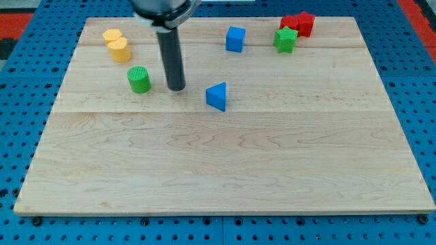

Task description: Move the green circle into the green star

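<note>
The green circle (139, 79) is a short green cylinder at the upper left of the wooden board (225, 163). The green star (285, 40) lies near the view's top right, touching the red blocks behind it. My tip (176, 88) stands on the board just to the right of the green circle, with a small gap between them. The rod rises straight up out of the view's top.
Two yellow blocks (118, 45) sit together at the top left. A blue cube (236, 39) lies at top centre. A blue triangle (216, 96) lies right of my tip. Red blocks (298, 23) sit at top right. Blue pegboard surrounds the board.
</note>
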